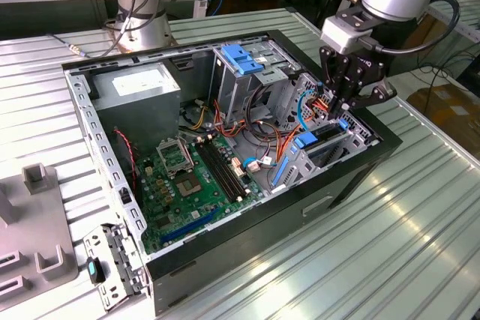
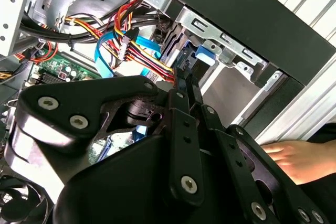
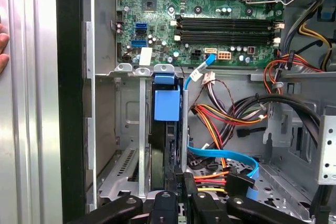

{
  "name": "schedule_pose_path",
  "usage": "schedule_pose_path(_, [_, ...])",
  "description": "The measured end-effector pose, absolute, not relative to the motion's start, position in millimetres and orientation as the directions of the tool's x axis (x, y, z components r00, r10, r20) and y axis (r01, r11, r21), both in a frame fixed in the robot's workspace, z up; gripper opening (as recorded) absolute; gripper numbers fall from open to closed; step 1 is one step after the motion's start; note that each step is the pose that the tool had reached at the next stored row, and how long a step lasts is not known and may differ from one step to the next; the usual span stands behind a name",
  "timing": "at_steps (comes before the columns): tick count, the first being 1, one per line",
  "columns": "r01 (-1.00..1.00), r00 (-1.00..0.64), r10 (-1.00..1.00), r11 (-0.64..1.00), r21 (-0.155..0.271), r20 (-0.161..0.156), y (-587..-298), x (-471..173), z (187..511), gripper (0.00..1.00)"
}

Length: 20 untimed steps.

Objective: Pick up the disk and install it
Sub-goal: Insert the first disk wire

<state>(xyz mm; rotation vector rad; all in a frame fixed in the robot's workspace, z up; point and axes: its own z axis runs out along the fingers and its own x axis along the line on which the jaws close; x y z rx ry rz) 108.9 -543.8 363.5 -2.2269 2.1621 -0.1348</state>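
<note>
The disk point(image 1: 324, 139) stands on edge in the drive bay point(image 1: 352, 136) at the open computer case's side nearest the exterior view's right, its blue bracket showing at both ends. My gripper point(image 1: 339, 109) reaches down onto its upper edge. In the first wrist view the disk point(image 3: 167, 103) runs away from my gripper point(image 3: 178, 179) between the bay's metal rails, and the fingers sit close together on its near end. The second wrist view has my gripper point(image 2: 184, 74) pinched at the blue bracket of the disk point(image 2: 205, 56).
Bundles of orange, black and blue cables point(image 1: 274, 129) crowd the space beside the bay. A tall metal cage with a blue plate point(image 1: 244, 58) stands behind it, beside the motherboard point(image 1: 191, 174). A person's hand point(image 2: 294, 158) rests outside the case wall. Grey fixtures point(image 1: 34, 215) sit on the table.
</note>
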Motion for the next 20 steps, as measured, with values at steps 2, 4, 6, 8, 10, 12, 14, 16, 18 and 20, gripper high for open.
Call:
schedule_pose_path(2, [-0.996,0.027,-0.999,-0.030,-0.085,0.038,-544.5,108.8,363.4,0.16])
schedule_pose_path(4, [-0.996,0.023,-0.999,-0.026,-0.085,0.038,-545.3,108.8,363.1,0.16])
schedule_pose_path(6, [-0.996,0.016,-0.999,-0.020,-0.085,0.038,-545.7,108.8,362.5,0.16])
schedule_pose_path(8, [-0.996,0.001,-0.999,-0.004,-0.085,0.037,-546.3,108.8,361.3,0.16])
schedule_pose_path(10, [-0.996,0.000,-0.999,-0.003,-0.085,0.037,-547.3,108.8,360.0,0.16])
schedule_pose_path(12, [-0.996,-0.002,-0.999,-0.001,-0.085,0.035,-547.9,108.8,358.2,0.16])
schedule_pose_path(14, [-0.996,-0.006,-0.999,0.003,-0.085,0.032,-548.4,108.8,356.9,0.16])
schedule_pose_path(16, [-0.996,-0.010,-1.000,0.007,-0.085,0.030,-548.9,108.8,355.6,0.16])
schedule_pose_path(18, [-0.996,-0.011,-1.000,0.009,-0.085,0.029,-549.2,108.8,354.0,0.16])
schedule_pose_path(20, [-0.996,-0.012,-1.000,0.009,-0.085,0.028,-549.2,108.8,352.5,0.16])
